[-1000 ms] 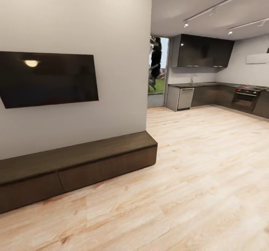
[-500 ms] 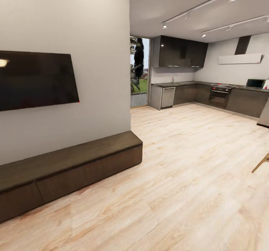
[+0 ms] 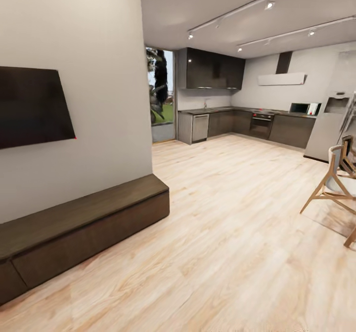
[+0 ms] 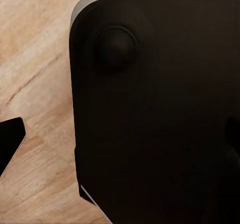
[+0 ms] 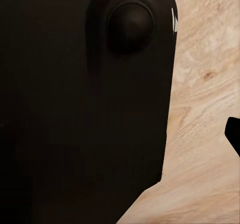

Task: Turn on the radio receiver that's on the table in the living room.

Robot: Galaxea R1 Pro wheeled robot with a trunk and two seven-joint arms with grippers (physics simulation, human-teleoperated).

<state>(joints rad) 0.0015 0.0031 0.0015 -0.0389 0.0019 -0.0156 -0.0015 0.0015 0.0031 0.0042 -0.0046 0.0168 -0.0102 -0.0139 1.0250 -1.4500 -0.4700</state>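
The head view looks over a light wood floor point(image 3: 237, 233) toward a dark kitchen point(image 3: 232, 119), with a wall-mounted screen point(image 3: 29, 105) above a long dark bench point(image 3: 79, 223) and a wooden chair point(image 3: 331, 184). Each wrist view looks down past a black robot body point(image 4: 160, 114) at the floor below; whether either tool is open cannot be told. The radio's place cannot be told.

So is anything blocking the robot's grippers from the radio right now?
Can't tell: no radio or coffee table is in sight. The head view shows a wall TV, a dark bench, open wood floor, a kitchen and a chair.
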